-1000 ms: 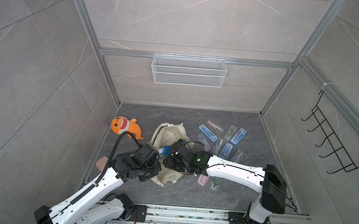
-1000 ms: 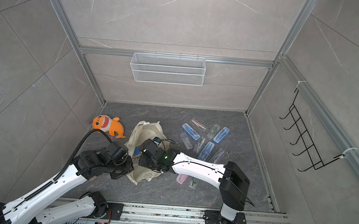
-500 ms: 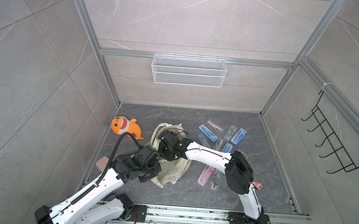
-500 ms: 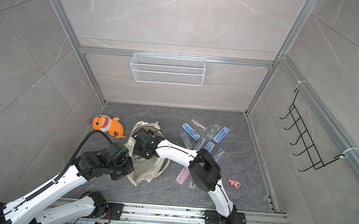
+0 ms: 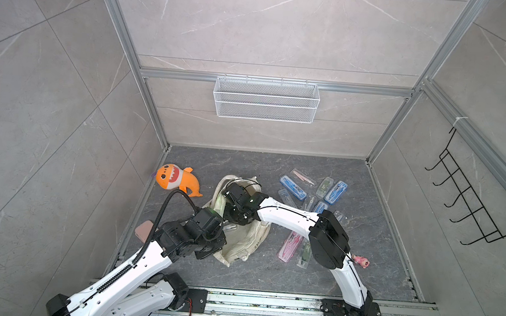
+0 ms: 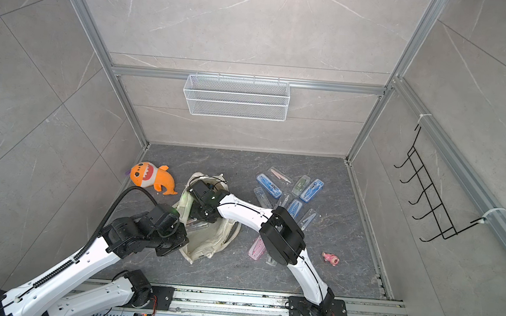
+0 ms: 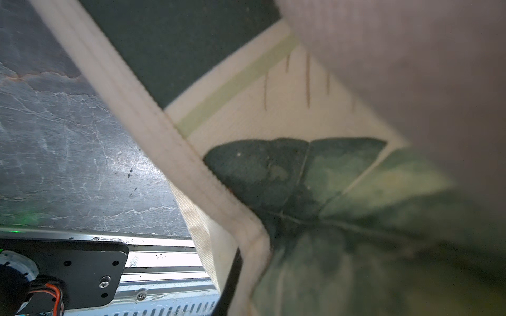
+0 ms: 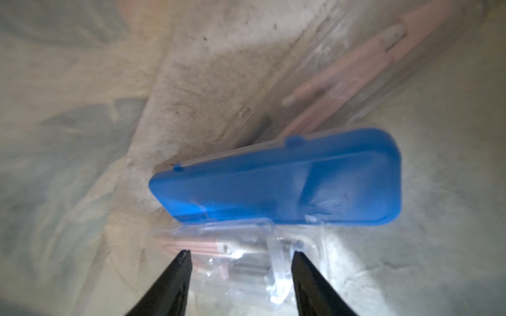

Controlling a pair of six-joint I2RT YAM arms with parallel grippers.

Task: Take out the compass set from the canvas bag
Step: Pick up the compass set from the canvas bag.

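Lying inside canvas bag (image 8: 82, 131), blue compass set (image 8: 287, 180), clear cases (image 8: 246, 260)

In both top views the canvas bag (image 5: 248, 241) (image 6: 208, 241) lies on the surface (image 5: 267, 274) at lower centre, with the stuffed fish (image 5: 173, 178) to its upper left by the side wall, a spread of boxes (image 5: 293, 187) to its upper right, two more boxes (image 5: 289, 248) just right of it and a small toy (image 5: 360, 260) farther right. The wire basket (image 5: 265, 104) hangs on the back wall, the hook rack (image 5: 485, 211) on the wall at right. In the right wrist view one box (image 8: 273, 180) lies inside the bag, a second box (image 8: 246, 254) against it at lower centre between the right fingers (image 8: 178, 279), and a third box (image 8: 356, 68) behind toward the upper right.
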